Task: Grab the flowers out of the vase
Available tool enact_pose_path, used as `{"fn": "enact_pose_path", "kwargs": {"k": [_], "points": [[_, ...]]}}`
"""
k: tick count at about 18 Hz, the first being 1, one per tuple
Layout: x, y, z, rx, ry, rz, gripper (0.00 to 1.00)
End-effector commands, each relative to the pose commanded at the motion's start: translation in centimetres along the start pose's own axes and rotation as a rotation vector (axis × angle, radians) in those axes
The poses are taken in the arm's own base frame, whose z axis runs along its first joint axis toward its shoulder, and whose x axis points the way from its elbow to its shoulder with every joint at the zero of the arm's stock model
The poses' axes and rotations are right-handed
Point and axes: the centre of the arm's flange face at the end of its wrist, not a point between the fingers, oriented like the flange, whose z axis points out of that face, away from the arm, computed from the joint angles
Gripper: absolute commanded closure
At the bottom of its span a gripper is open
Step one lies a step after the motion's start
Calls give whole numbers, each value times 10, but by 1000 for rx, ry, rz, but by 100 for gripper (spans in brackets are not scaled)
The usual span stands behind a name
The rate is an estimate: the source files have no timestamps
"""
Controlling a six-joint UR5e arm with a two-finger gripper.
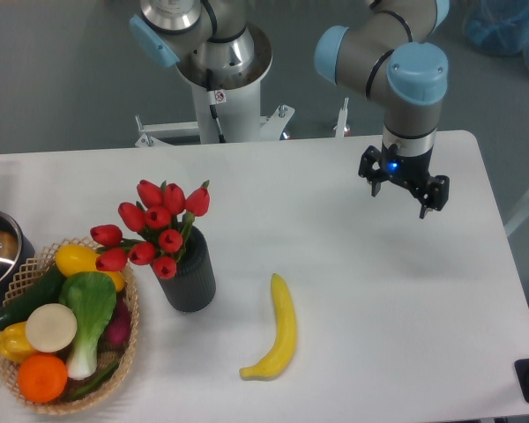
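The flowers, a bunch of red tulip buds, stand with their stems down in the vase, a short black ribbed cylinder on the left half of the white worktop; the buds lean toward the left and spill past the rim, so the vase is what keeps the bunch upright and offers the stems just above its mouth as the likely place to take hold. The gripper hangs above the right rear of the worktop, well apart from the vase, its jaws spread and holding nothing, though from this angle the gap between them is small and hard to read exactly. Nothing of the pick has begun, in my judgement: the arm must cross leftward and come down over the bunch. Just left of the vase sits a wicker basket of produce, close enough that the buds overhang it, and a banana lies to the vase's right, so a descent from above looks the cleanest route.
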Motion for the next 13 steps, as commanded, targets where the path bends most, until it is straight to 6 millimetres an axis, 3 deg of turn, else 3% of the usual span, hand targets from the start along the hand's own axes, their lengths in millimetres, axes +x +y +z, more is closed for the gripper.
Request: {"fn": "enact_pose_path", "kwargs": {"k": [5, 9, 13], "points": [[1, 3, -6, 7, -4, -5, 0], [16, -1, -14, 83, -2, -12, 0], [58, -10, -30, 229, 22, -97, 0]]}}
